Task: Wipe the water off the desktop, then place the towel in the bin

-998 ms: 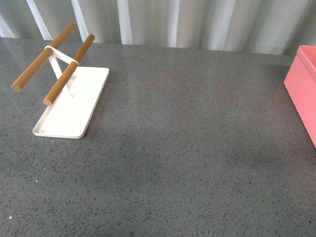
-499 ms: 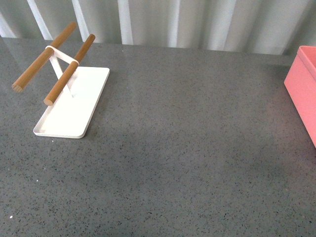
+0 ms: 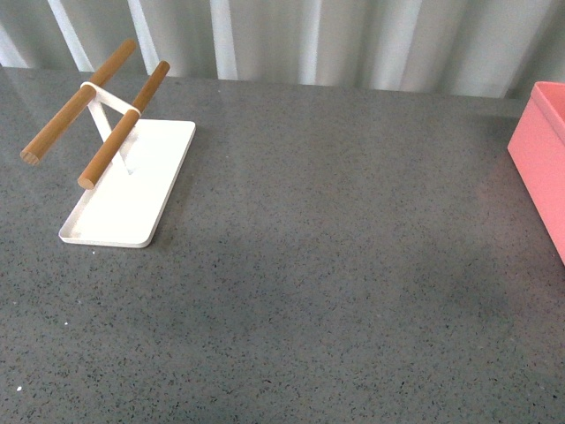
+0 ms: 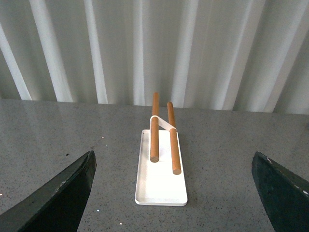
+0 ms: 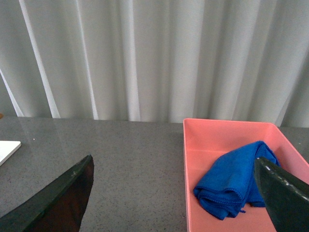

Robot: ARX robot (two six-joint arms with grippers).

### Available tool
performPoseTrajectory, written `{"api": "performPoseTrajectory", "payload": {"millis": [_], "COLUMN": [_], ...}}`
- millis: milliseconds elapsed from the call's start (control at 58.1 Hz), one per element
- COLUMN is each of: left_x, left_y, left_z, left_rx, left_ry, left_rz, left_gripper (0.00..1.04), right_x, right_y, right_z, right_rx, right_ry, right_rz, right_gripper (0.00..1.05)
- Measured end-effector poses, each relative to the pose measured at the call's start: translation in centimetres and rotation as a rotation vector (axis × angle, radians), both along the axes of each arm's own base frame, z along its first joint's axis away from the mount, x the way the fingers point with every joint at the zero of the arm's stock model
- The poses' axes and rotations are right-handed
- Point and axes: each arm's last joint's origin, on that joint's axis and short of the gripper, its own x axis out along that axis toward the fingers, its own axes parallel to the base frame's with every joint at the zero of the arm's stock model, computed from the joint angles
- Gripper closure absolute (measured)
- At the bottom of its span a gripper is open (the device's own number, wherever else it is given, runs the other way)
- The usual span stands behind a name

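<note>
The blue towel (image 5: 234,181) lies crumpled inside the salmon-pink bin (image 5: 212,133) in the right wrist view. The bin's corner (image 3: 540,155) shows at the right edge of the front view. The speckled dark grey desktop (image 3: 335,256) fills the front view; no water shows on it. My right gripper (image 5: 176,212) is open and empty, held above the desktop beside the bin, one finger (image 5: 285,195) overlapping the towel in the picture. My left gripper (image 4: 178,203) is open and empty, facing the white tray. Neither arm shows in the front view.
A flat white tray (image 3: 132,190) with two wooden rods (image 3: 119,128) on a white stand sits at the far left; it also shows in the left wrist view (image 4: 161,181). A pale corrugated wall (image 3: 309,40) runs behind the desktop.
</note>
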Motion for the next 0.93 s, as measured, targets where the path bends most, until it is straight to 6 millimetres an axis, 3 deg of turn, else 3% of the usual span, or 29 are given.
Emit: {"api": "performPoseTrajectory", "payload": {"millis": [929], "left_x": [0.0], "left_y": [0.0], "left_z": [0.0], "left_rx": [0.0], "left_ry": [0.0], "left_rz": [0.0], "left_gripper": [0.07], "right_x": [0.0], "right_y": [0.0], "right_z": [0.0], "right_rx": [0.0], "right_ry": [0.0], "right_rz": [0.0], "right_gripper": [0.07]}}
